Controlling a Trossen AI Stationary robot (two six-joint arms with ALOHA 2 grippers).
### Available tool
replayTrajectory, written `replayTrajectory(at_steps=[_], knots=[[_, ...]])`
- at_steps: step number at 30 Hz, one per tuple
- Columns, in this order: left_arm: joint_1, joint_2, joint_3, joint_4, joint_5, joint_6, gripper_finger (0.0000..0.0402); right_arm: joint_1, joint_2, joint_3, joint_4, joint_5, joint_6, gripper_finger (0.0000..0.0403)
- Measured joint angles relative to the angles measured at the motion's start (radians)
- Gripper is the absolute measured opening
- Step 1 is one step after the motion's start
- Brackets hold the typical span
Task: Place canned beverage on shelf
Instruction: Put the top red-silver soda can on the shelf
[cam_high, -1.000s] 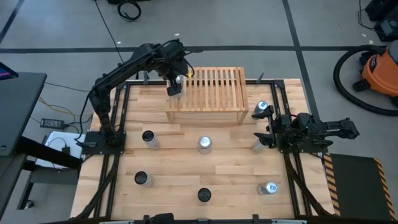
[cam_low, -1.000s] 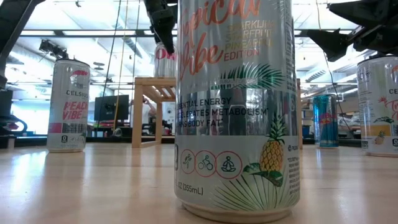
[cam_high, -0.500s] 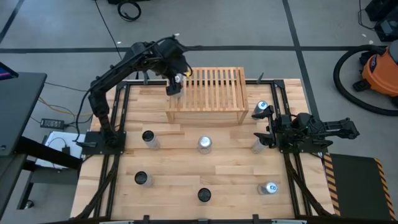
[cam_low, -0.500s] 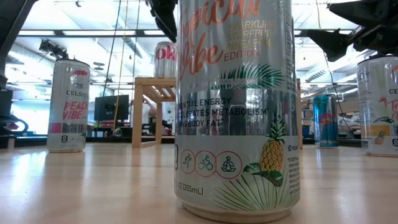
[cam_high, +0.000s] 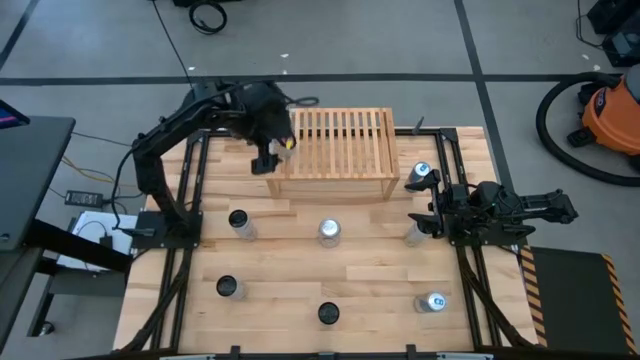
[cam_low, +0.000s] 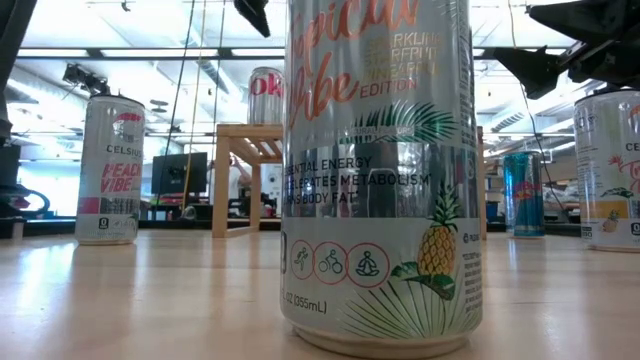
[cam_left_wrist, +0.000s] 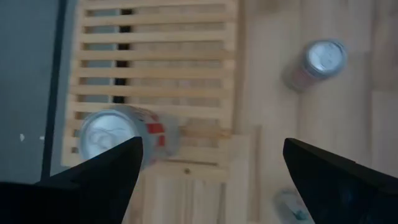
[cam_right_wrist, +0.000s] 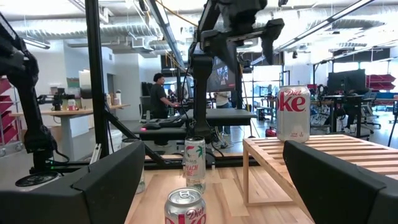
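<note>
Jaws of the left gripper (cam_high: 264, 160) stand spread with nothing between them, and they have pulled back off the shelf (cam_high: 340, 150) toward the robot's left; a second ago they were directly over the shelf's left end, by the can. That Diet Coke can (cam_high: 288, 142) now stands alone and upright on the slats near the shelf's left edge, a clear gap separating it from the gripper. The left wrist view looks down on it: the silver lid and red lettering of the can (cam_left_wrist: 121, 138) sit on the slatted top, with the arm's own dark fingers (cam_left_wrist: 99, 177) to either side and well above it. From the right wrist view the same can (cam_right_wrist: 293, 114) is steady at the far end of the shelf (cam_right_wrist: 323, 158).

I judge this placement done: the can is released, upright and not rocking. The left arm's retreat looks like the start of a move back for another drink.

Jaws of the right gripper (cam_high: 428, 222) are also parted and empty, idle at the right side of the counter (cam_high: 300, 270) beside a standing can (cam_high: 415, 233). Several more cans wait on the counter, among them the tall Celsius can (cam_low: 378, 170) close to the low camera, so plenty of the job remains.
</note>
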Motion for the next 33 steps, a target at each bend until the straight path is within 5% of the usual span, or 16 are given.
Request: replayTrajectory(at_steps=[10,17,22,33], knots=[[-0.053,0.011,-0.014,0.004,0.0,-0.012,0.0375,0.0,0.0,0.0,0.0,0.0,0.0,0.0393],[-0.039,0.01,-0.014,0.004,0.006,-0.037,0.0319,0.0,0.0,0.0,0.0,0.0,0.0,0.0393],[-0.008,0.01,-0.014,0.004,0.136,-0.06,0.0273,0.0,0.0,0.0,0.0,0.0,0.0,0.0393],[0.027,0.069,-0.014,0.02,0.142,-0.06,0.0195,0.0,0.0,0.0,0.0,0.0,0.0,0.0393]])
